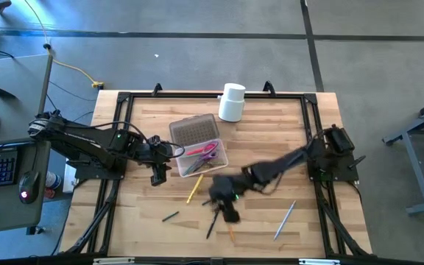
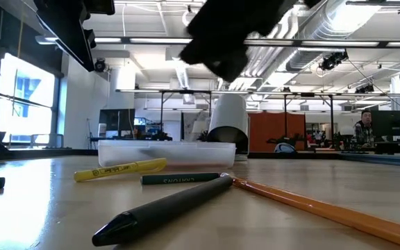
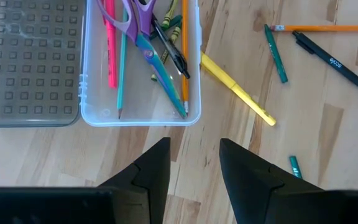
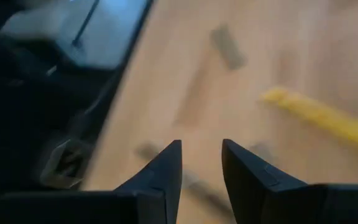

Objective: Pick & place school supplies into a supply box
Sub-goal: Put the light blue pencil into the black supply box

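Just beyond L fingers (image 3: 194,163): supply box (image 3: 140,118).

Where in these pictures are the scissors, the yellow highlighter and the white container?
scissors (image 3: 131,22): left wrist view, purple handle.
yellow highlighter (image 3: 238,90): left wrist view, mid-barrel.
white container (image 1: 232,103): high view, its side.

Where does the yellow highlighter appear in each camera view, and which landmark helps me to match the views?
High view: the yellow highlighter lies on the wood beside the supply box.
Low view: left of centre, in front of the box.
Left wrist view: diagonal, next to the box corner.
Right wrist view: probably the blurred yellow bar; the box cannot be made out.
Shared landmark: the supply box, in three views.
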Controlling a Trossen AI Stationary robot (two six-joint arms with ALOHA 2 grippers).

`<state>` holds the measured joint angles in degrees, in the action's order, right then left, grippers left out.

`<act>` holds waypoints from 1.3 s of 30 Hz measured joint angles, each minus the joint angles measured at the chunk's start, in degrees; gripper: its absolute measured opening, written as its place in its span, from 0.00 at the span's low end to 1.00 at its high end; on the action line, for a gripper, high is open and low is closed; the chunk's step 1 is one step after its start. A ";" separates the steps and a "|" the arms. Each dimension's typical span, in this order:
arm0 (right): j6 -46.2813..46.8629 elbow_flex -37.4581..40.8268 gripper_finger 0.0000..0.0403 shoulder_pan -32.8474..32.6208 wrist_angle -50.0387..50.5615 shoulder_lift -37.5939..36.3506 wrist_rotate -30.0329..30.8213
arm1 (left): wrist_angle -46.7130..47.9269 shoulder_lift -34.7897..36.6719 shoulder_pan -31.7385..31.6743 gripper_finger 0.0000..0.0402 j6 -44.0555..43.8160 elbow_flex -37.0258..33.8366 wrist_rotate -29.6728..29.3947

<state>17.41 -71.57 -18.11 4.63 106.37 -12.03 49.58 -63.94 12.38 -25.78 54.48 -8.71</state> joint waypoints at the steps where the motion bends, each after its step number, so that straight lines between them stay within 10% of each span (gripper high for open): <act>1: 1.93 0.00 0.25 -1.70 1.02 0.00 -0.07 | 0.00 0.00 0.00 0.43 0.00 0.00 0.01; 19: 70.09 0.07 0.26 -17.58 47.86 0.02 -10.27 | -0.02 0.00 0.00 0.43 0.24 0.00 0.37; 39: 88.82 0.11 0.26 -24.54 54.42 0.02 -0.27 | -0.15 0.00 0.00 0.43 1.55 0.00 0.00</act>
<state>106.23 -71.46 -42.65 59.05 106.39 -12.30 49.43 -63.94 12.38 -24.23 54.48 -8.71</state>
